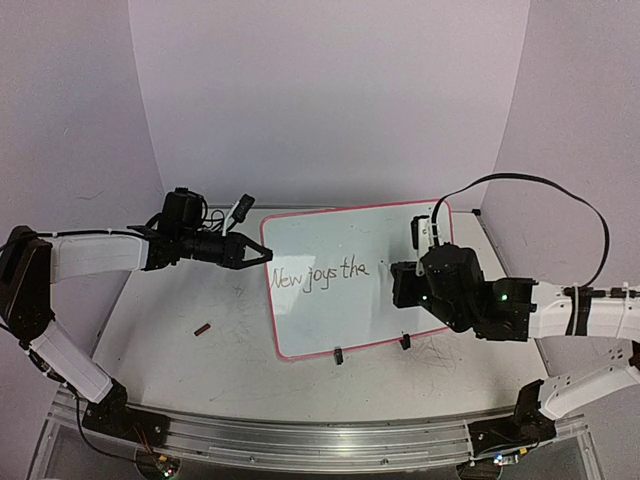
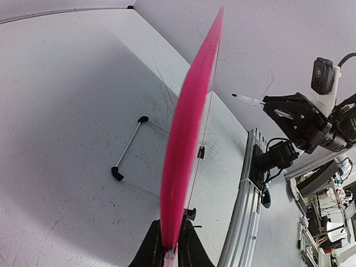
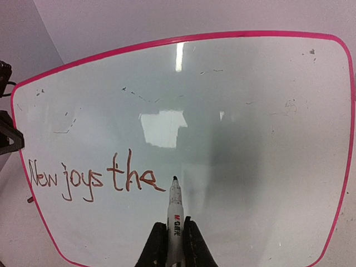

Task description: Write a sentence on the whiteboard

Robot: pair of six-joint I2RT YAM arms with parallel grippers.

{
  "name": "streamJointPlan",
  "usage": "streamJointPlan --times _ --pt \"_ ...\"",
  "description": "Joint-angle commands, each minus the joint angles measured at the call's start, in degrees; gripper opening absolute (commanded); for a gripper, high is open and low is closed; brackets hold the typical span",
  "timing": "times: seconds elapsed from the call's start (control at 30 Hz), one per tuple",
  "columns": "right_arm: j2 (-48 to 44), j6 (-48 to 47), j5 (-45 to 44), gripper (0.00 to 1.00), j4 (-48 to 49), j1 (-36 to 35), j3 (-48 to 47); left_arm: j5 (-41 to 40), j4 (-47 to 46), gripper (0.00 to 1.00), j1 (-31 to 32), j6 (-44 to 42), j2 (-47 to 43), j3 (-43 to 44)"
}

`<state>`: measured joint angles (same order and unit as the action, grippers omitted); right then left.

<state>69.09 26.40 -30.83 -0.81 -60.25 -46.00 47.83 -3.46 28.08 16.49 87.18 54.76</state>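
The whiteboard, white with a red-pink rim, is propped up tilted on the table. My left gripper is shut on its left rim, which shows edge-on as a pink band in the left wrist view. The sentence reads "New joys the" and shows in the right wrist view too. My right gripper is shut on a white marker; its black tip sits just right of the last "e", at or just off the board. In the top view the right gripper is at the board's right part.
A small dark red marker cap lies on the table left of the board. Black clips stand at the board's lower rim. A thin wire stand with black ends lies behind the board. A metal rail runs along the near edge.
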Motion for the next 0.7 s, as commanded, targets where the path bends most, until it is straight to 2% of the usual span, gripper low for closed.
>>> streamJointPlan --times 0.0,0.67 --pt "0.4 -1.1 -1.2 0.0 1.2 0.3 -0.2 0.6 2.0 0.09 1.8 -0.1 -0.3 1.5" --pt "4.2 -1.7 -0.3 0.0 1.4 0.6 -1.0 0.6 2.2 0.09 1.9 -0.1 -0.1 1.7"
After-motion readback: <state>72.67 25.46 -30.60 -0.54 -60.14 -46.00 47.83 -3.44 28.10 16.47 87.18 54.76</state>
